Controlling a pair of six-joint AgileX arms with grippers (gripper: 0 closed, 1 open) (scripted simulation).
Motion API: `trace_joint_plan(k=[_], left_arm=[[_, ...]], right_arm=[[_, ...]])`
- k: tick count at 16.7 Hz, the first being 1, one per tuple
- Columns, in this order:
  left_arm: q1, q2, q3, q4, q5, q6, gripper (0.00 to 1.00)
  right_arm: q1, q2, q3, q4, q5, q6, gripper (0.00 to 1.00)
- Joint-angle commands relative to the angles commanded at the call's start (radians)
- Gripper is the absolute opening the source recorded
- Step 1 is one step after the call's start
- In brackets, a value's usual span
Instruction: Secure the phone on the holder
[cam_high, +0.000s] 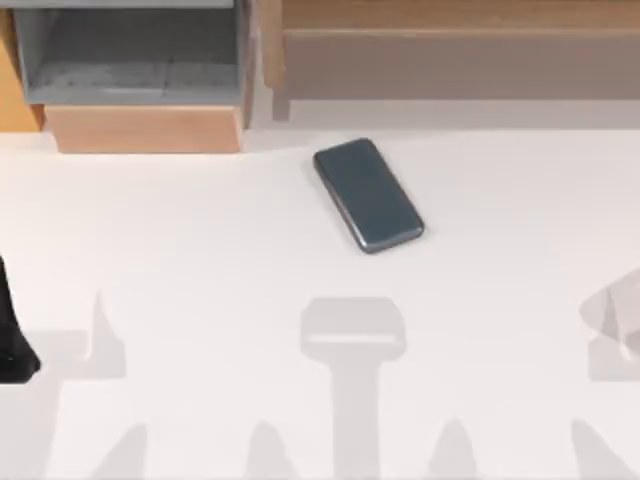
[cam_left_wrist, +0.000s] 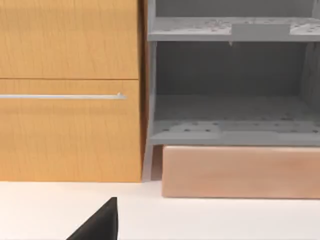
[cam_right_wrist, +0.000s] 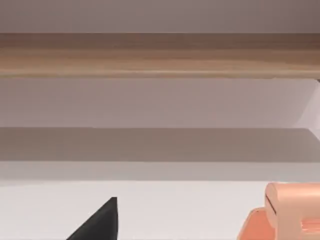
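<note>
the white table (cam_high: 200, 260) is recorded as the main surface, with a grey shelf unit (cam_high: 130, 55) standing on a wooden base (cam_high: 145, 128) at its far edge, to the left of the phone, and a long wooden ledge (cam_high: 450, 15) behind the phone to the right. the phone (cam_high: 368, 194) is noted lying flat on the table, set at a diagonal, just in front of the far edge and free of any contact. an orange-pink holder (cam_right_wrist: 285, 212) is noted in the right wrist view, resting on the table; its place relative to the phone cannot be told from that view. the left arm (cam_high: 12, 335) is noted at the table's left edge, well apart from the phone and nearer the front. a dark finger tip (cam_left_wrist: 100, 222) is recorded in the left wrist view and another finger tip (cam_right_wrist: 100, 222) in the right wrist view; whether either pincer is released or clenched cannot be told. the task is judged as not begun: the phone has not been grasped, lifted or seated, and the approach, grasp, carry and placement on the holder all remain.
</note>
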Motion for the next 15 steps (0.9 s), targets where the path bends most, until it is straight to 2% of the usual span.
trace_joint_plan(k=[4,7,11,15], left_arm=[[0.0,0.0,0.0,0.0,0.0,0.0,1.0],[0.0,0.0,0.0,0.0,0.0,0.0,1.0],[0.0,0.0,0.0,0.0,0.0,0.0,1.0],[0.0,0.0,0.0,0.0,0.0,0.0,1.0]], right_arm=[[0.013,0.028,0.027,-0.016,-0.005,-0.006,1.0],[0.063,0.149,0.139,-0.082,-0.022,-0.026,1.0],[0.164,0.458,0.401,-0.23,-0.051,-0.061,1.0],[0.279,0.911,0.746,-0.423,-0.073,-0.088,1.0]])
